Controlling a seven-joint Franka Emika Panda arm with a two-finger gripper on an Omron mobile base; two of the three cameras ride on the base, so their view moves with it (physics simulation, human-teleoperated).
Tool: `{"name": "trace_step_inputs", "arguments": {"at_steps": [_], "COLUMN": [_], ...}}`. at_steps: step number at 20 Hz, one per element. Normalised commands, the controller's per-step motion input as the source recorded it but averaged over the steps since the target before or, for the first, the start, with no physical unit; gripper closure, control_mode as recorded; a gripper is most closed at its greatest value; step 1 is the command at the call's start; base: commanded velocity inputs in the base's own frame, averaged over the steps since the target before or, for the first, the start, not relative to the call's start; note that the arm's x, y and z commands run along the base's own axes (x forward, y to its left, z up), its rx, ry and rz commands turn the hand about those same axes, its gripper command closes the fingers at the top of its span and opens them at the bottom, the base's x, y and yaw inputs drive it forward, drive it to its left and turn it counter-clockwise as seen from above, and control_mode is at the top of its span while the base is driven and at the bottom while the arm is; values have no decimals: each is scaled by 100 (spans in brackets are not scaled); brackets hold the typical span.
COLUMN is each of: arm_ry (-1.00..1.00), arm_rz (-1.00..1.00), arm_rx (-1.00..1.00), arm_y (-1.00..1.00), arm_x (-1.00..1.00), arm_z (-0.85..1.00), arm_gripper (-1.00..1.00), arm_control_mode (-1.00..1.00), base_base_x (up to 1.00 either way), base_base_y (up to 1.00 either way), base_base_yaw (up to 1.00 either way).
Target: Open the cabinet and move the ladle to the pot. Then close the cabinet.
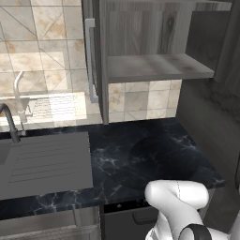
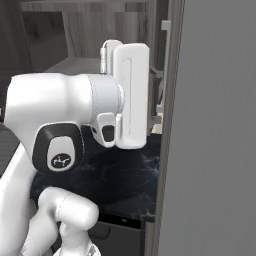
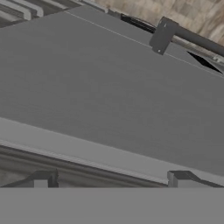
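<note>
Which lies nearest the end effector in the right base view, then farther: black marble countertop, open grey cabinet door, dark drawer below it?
1. Open grey cabinet door, right beside the end effector.
2. Black marble countertop, below.
3. Dark drawer, lowest.

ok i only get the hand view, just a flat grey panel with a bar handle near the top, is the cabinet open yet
observer: yes. In the left base view the cabinet has its left door swung out, so the inner shelf is in plain sight.
operator: and where's the arm sitting
observer: the right base view has the arm raised to about shelf height, its wrist close beside a tall grey panel at the right, above the black marble counter.
</note>
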Motion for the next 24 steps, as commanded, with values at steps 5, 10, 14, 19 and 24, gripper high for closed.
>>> {"name": "trace_step_inputs", "arguments": {"at_steps": [5,10,14,19,24], "arm_ry": [0,0,0,0,0], "arm_rz": [0,0,0,0,0], "arm_rx": [0,0,0,0,0], "arm_y": [-8,-4,-9,0,0], "arm_x": [11,29,24,33,34], "arm_z": [-14,-13,-1,-7,-25], "arm_gripper": [-100,-100,-100,-100,-100], "arm_control_mode": [-100,-100,-100,-100,-100], "base_base_x": [0,0,0,0,0], "base_base_y": [0,0,0,0,0], "base_base_yaw": [0,0,0,0,0]}}
